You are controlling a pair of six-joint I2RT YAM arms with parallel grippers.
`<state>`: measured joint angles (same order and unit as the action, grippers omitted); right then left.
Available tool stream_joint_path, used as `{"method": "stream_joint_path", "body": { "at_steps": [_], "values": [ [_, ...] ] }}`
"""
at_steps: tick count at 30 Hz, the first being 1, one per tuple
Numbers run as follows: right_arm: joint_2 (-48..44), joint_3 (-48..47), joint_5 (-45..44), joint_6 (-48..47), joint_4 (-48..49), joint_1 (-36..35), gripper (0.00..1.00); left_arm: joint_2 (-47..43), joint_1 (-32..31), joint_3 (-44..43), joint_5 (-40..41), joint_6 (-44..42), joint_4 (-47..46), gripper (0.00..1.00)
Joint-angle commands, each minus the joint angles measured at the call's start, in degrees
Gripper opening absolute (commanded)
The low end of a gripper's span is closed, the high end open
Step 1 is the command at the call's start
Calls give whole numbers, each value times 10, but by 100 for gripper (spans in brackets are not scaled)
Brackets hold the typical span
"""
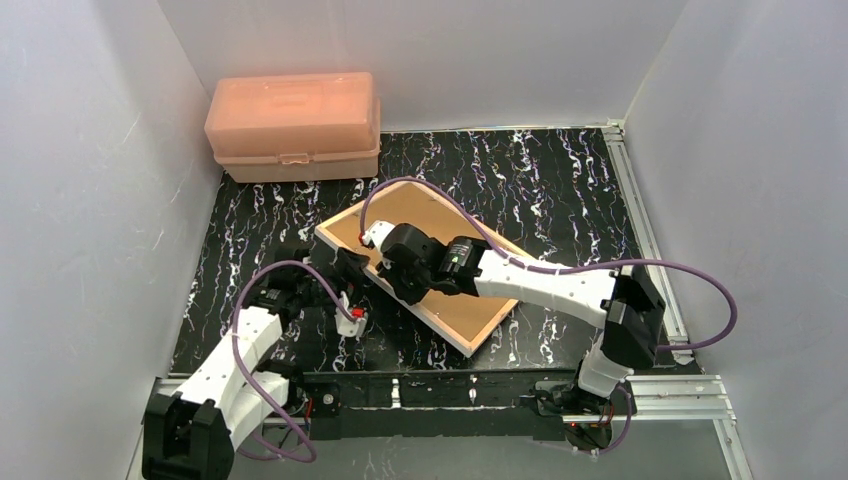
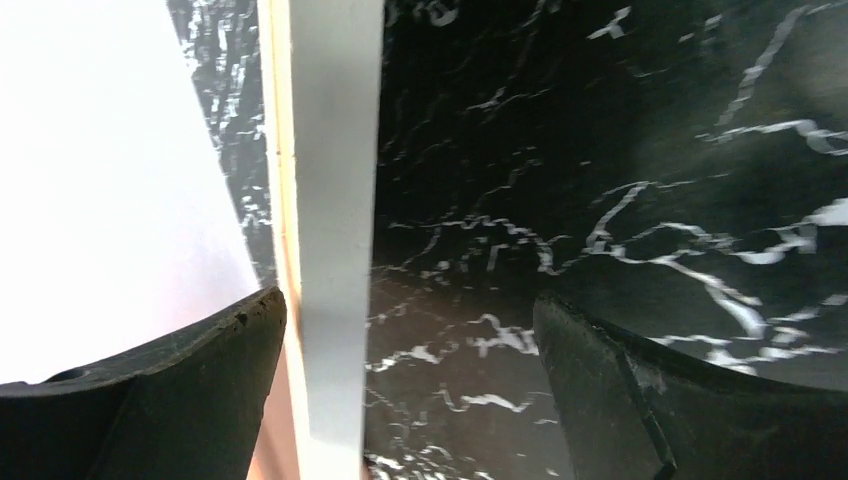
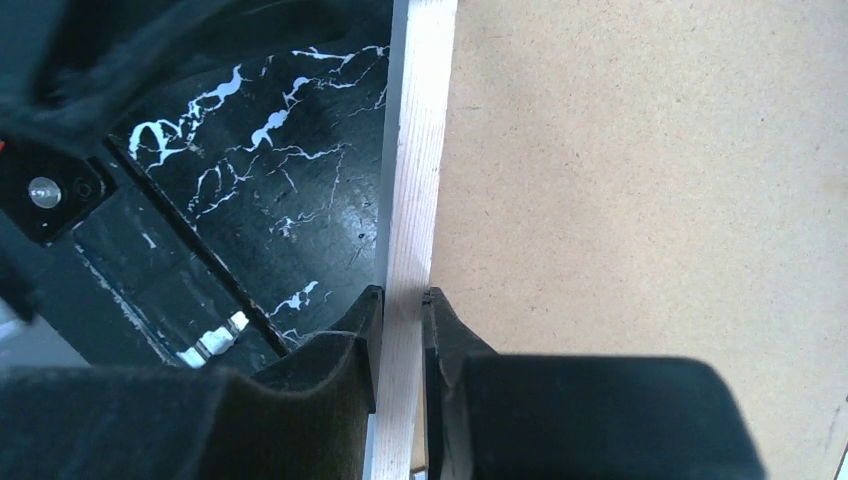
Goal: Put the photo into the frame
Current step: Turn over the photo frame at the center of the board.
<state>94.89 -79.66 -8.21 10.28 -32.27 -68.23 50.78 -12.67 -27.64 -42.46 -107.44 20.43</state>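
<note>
The frame [image 1: 440,330] is held back-up and askew above the black marbled table, with the plain brown backing board [image 1: 430,215] set in its light wood rim. My right gripper [image 1: 398,285] is shut on the frame's near-left rim. In the right wrist view, my right gripper [image 3: 402,295] pinches the wood rim [image 3: 420,150], with the board [image 3: 650,200] beside it. My left gripper [image 1: 350,285] is open at the same edge. In the left wrist view, my left gripper [image 2: 405,300] straddles the frame's white edge [image 2: 335,200], which stands close to the left finger. The photo's picture is not in view.
A pink plastic box [image 1: 292,125] stands at the back left against the wall. White walls enclose the table on three sides. A metal rail [image 1: 640,210] runs along the right edge. A plain white surface [image 2: 110,180] fills the left of the left wrist view; I cannot tell what it is.
</note>
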Motion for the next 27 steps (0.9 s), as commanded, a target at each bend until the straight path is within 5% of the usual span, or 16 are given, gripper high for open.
{"method": "stream_joint_path", "body": {
  "at_steps": [1, 9, 15, 19, 23, 27],
  "values": [
    [-39, -41, 26, -5, -2, -2, 1, 33, -7, 17, -3, 15, -174, 91],
    [-42, -55, 33, -1, -9, -2, 1, 61, -22, 9, -4, 16, -226, 85],
    [-50, -61, 26, -1, -13, -2, 1, 44, -31, 7, -11, 9, -213, 42],
    [-58, -59, 13, -1, -12, -2, 4, 37, -32, -3, -9, 4, -208, 24],
    [-71, -56, -20, -7, -20, -2, 56, 27, -33, -8, -13, 19, -207, 9],
    [-97, -47, -45, -38, -34, -3, 80, 13, -35, -17, -13, 55, -190, 9]
  ]
}}
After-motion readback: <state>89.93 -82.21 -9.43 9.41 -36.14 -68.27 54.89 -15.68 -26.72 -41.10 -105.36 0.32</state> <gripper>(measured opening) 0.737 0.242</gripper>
